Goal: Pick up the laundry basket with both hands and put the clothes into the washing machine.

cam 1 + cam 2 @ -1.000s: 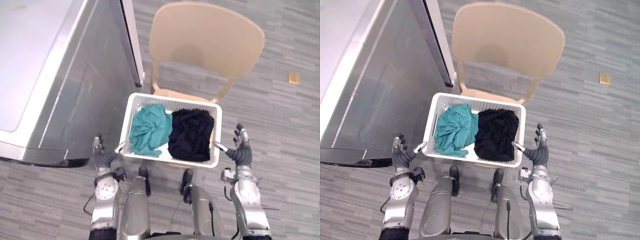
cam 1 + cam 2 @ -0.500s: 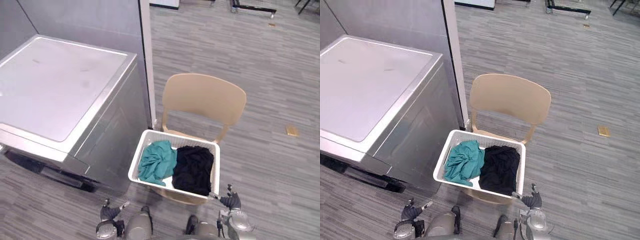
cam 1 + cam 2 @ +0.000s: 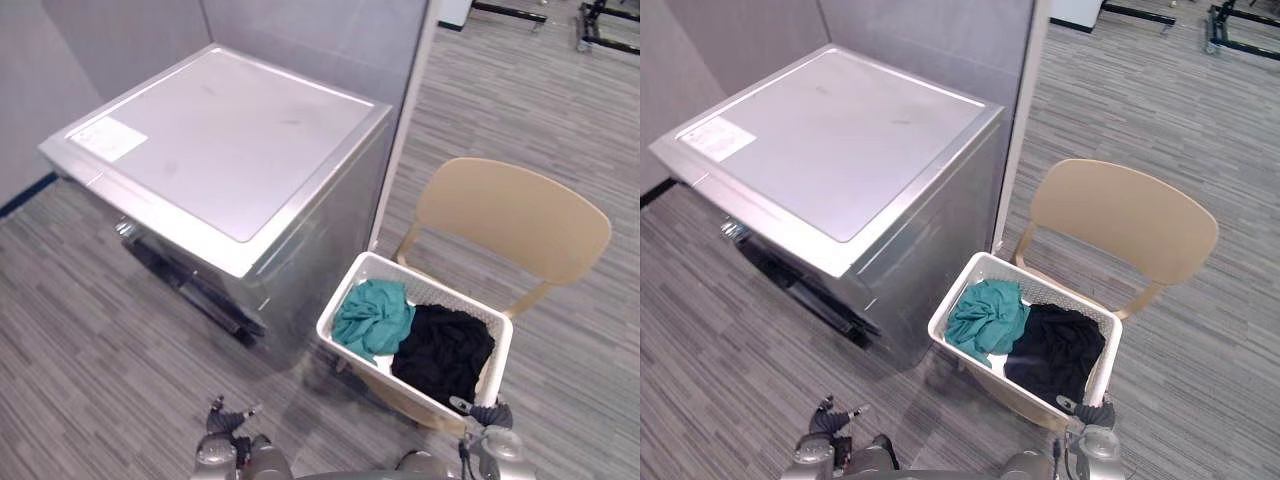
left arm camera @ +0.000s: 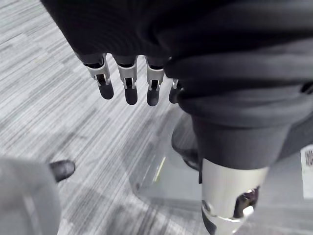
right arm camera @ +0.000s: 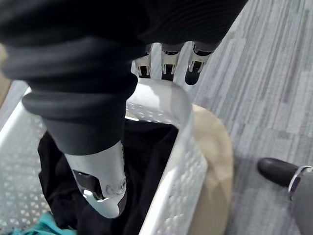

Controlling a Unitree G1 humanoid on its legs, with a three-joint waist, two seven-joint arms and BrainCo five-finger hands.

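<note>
The white laundry basket [image 3: 341, 291] stands on the seat of a tan chair [image 3: 512, 214]. A teal garment [image 3: 372, 314] and a black garment [image 3: 446, 350] lie in it. The silver washing machine [image 3: 222, 138] stands just left of the basket, lid flat and shut. My right hand [image 3: 487, 413] is at the basket's near right corner. In the right wrist view its thumb [image 5: 101, 182] hangs over the black garment [image 5: 146, 147] inside the rim [image 5: 167, 96], with straight fingers [image 5: 166, 62] outside it. My left hand [image 3: 226, 419] is open over the floor, well left of the basket, fingers [image 4: 128, 83] straight.
A grey partition with a white post [image 3: 405, 130] runs behind the washing machine. The machine's dark front [image 3: 190, 287] faces the lower left. Grey striped carpet [image 3: 90, 340] lies open to the left and before the machine.
The camera has swung up and to the left, so the whole washing machine now shows and the basket sits lower right. Basket, clothes and chair have not moved. Both hands stay open.
</note>
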